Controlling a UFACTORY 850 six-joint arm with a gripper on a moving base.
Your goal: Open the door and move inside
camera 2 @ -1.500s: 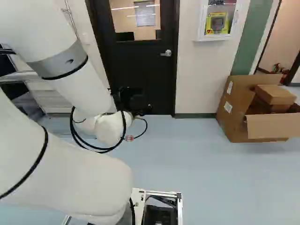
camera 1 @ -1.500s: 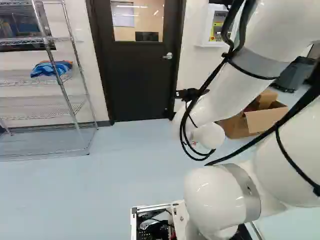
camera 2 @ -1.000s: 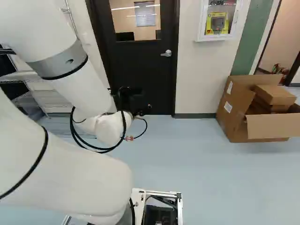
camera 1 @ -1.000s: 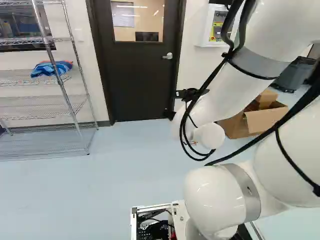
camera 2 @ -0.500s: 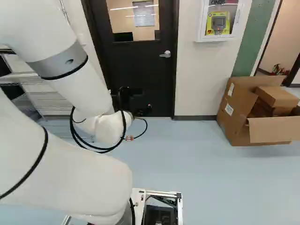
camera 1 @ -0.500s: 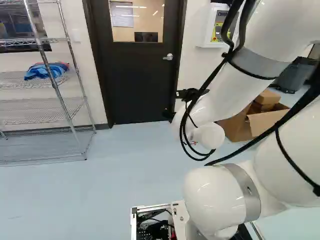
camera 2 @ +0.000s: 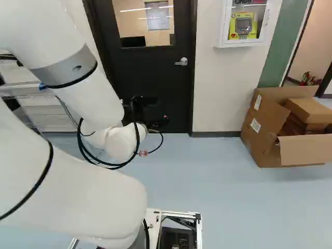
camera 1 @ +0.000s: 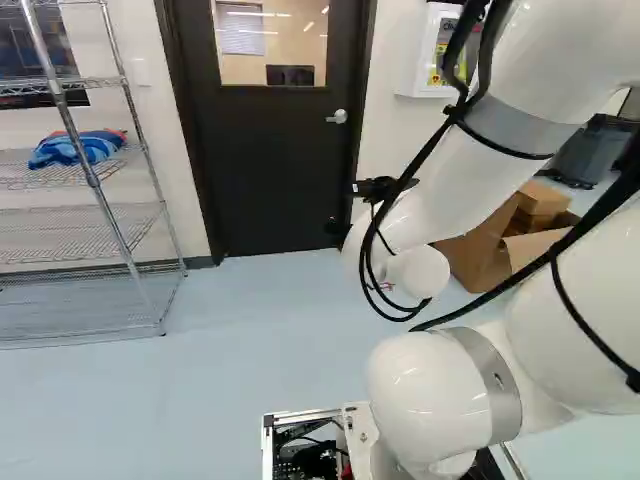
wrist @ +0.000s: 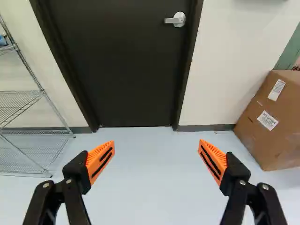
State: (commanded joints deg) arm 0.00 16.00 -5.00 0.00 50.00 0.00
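Note:
Beyond the arm stands the dark door [camera 1: 275,150], shut in its frame, with a window in its upper half. Its silver lever handle [camera 2: 181,61] sits near the door's right edge in the right base view. The black gripper [camera 2: 155,116] shows partly in that view, in front of the door's lower part and lower than the handle. In the wrist view the gripper [wrist: 156,161] is wide open with nothing between its orange pads. Ahead of it are the door [wrist: 126,70] and the handle [wrist: 175,19], with floor between gripper and door.
A wire shelf rack [camera 1: 85,225] with a blue cloth [camera 1: 75,148] stands left of the door. Right of the door are an open cardboard box [camera 2: 267,122] and a white wall cabinet [camera 2: 222,23]. Pale floor [camera 2: 228,207] stretches from base to door.
The base has moved toward the door: rack, door and box appear slightly nearer and lower in the base views. The arm keeps its pose over its joint. The door remains shut.

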